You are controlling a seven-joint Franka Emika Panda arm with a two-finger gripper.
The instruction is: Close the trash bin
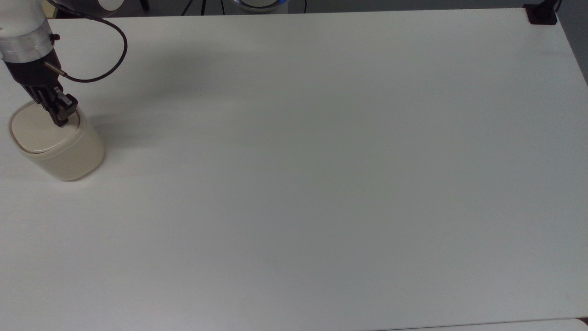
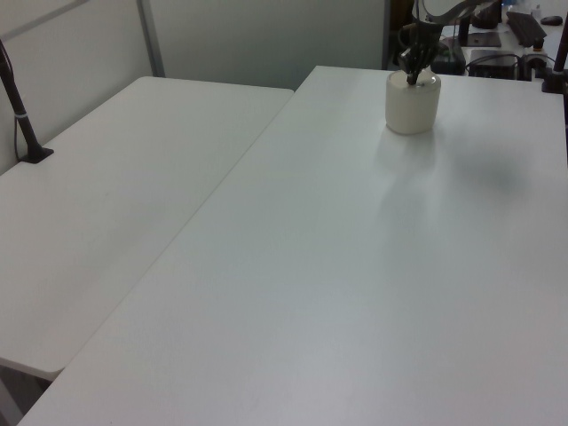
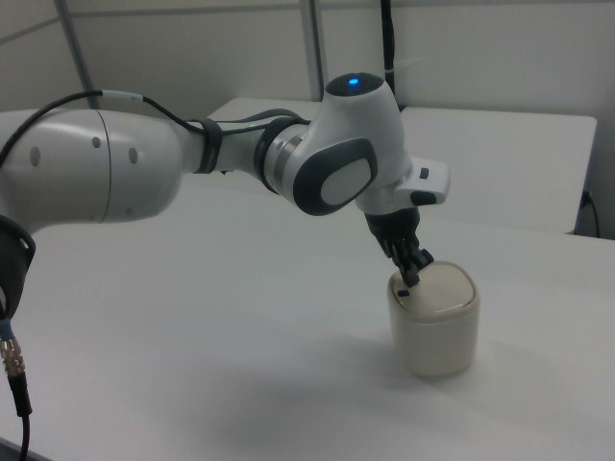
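The trash bin [image 1: 64, 156] stands near the top view's left edge, a small cream rounded-square tub. Its paler lid [image 1: 34, 131] lies flat on the rim, and none of the interior shows. My gripper [image 1: 62, 120] points down, shut, its tips resting on the lid's right edge as the top view shows it. From the left view, the bin [image 2: 413, 106] sits at the far end of the table with the gripper [image 2: 412, 78] on its top. The right view has the gripper [image 3: 411, 277] pressing the lid [image 3: 447, 288] at its near-left rim, the bin [image 3: 437, 341] upright.
A black cable [image 1: 110, 59] loops from my wrist over the table behind the bin. A black clamp [image 1: 542, 16] sits at the table's far right corner in the top view. A second white table [image 2: 106, 204] adjoins on the left view's left, with a black post [image 2: 18, 106].
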